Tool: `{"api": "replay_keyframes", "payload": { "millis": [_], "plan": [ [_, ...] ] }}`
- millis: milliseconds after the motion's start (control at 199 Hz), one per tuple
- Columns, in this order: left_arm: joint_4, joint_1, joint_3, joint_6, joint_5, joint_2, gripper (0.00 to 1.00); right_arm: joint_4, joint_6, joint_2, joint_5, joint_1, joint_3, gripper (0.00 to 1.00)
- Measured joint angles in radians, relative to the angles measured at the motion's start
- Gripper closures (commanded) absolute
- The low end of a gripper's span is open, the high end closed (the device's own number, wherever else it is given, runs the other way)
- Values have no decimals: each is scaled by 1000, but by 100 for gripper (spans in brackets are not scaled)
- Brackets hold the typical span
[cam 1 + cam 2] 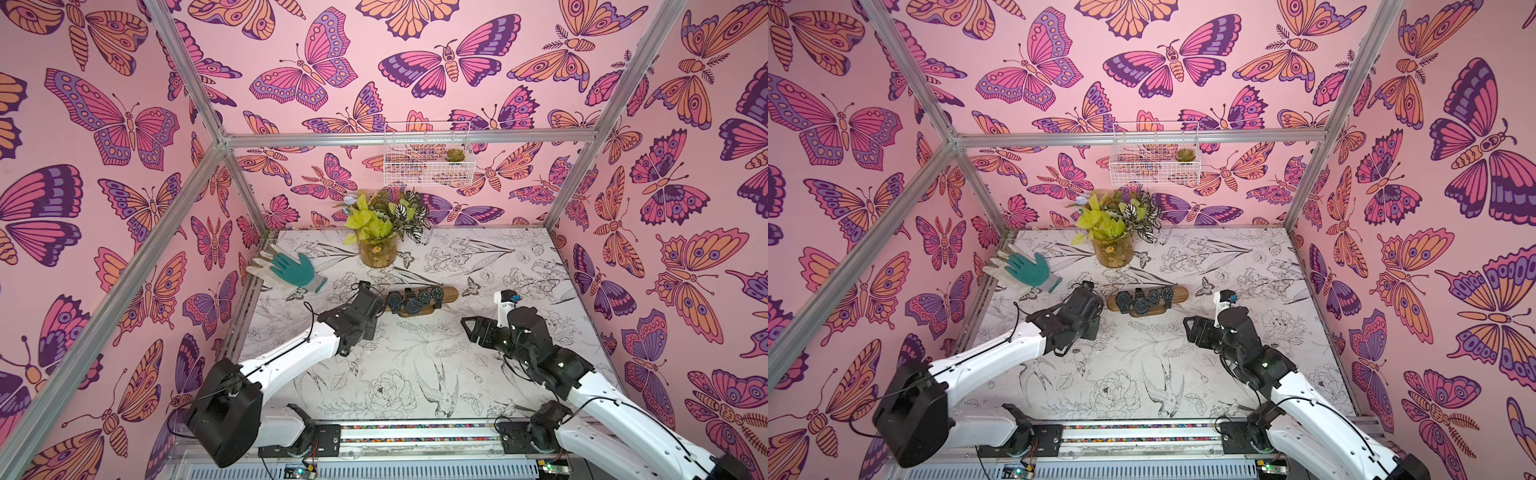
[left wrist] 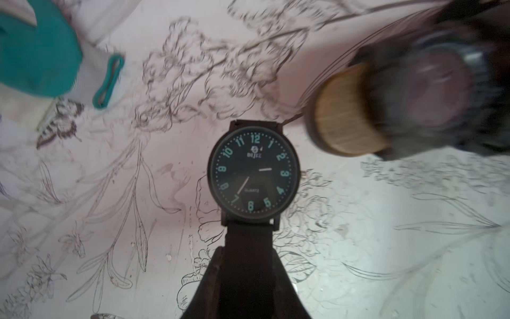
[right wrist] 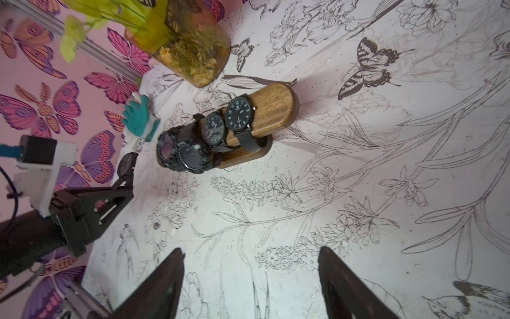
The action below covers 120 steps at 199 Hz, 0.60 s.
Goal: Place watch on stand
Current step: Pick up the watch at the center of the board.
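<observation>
Watch (image 2: pixel 253 171) in left claw (image 2: pixel 248 255), near stand (image 2: pixel 345 110)

Left wrist view: your stand (image 2: pixel 350 110) and a mounted watch (image 2: pixel 441 82) are smeared; you can't read its dial. The glove (image 2: pixel 36 49) runs off the edge. The held watch (image 2: pixel 252 168) loses its lower strap inside the left tool (image 2: pixel 247 259), itself cropped.

top views: high front, facing down-back | left wrist: close, downward | right wrist: oblique | shared: stand (image 3: pixel 276 105)
</observation>
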Motion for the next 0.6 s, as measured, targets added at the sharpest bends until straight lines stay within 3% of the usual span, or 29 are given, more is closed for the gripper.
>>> {"api": "replay_keyframes", "payload": {
  "millis": [281, 602],
  "plan": [
    [201, -246, -8, 196, -66, -159, 79, 71, 167, -91, -52, 4, 1, 23],
    [356, -422, 56, 358, -57, -66, 80, 243, 243, -59, -121, 56, 33, 28]
  ]
}}
